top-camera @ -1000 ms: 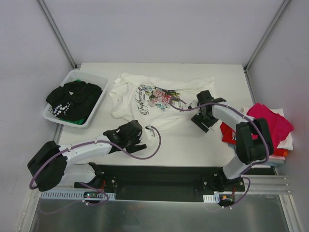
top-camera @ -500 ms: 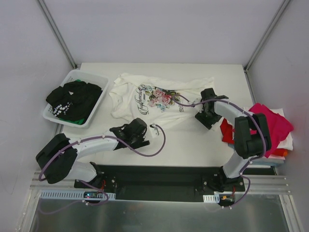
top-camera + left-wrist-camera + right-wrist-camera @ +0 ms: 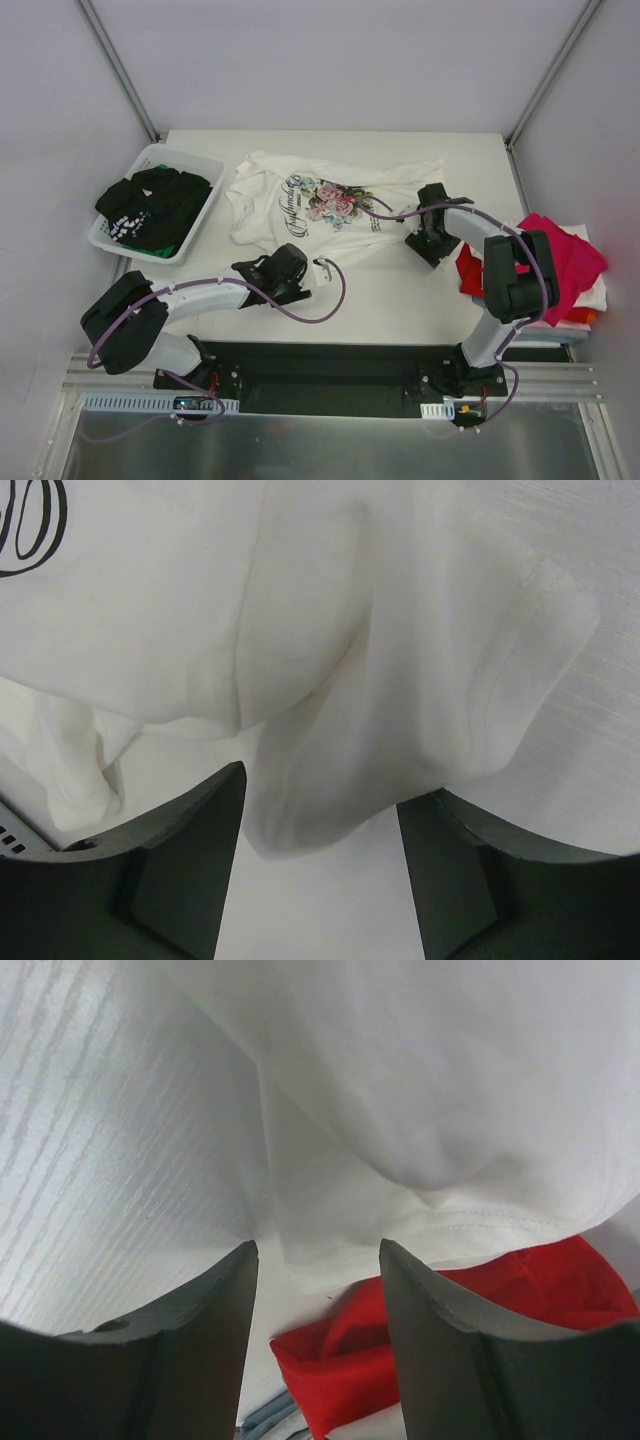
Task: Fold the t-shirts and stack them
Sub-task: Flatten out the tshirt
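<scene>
White table point(image 3: 400, 290) bears the floral tee point(image 3: 320, 205) spread mid-way, a basket point(image 3: 200, 228) of dark tees point(image 3: 150, 205) left, a red-magenta stack point(image 3: 560, 255) right. We see the left gripper point(image 3: 320, 800) part-open astride its near hem and the right gripper point(image 3: 318, 1250) part-open astride its right edge.

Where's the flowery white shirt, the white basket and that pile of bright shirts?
Flowery white shirt point(image 3: 335, 203): top view, on its flower print.
White basket point(image 3: 190, 156): top view, on its far rim.
Pile of bright shirts point(image 3: 560, 250): top view, on the magenta top shirt.
</scene>
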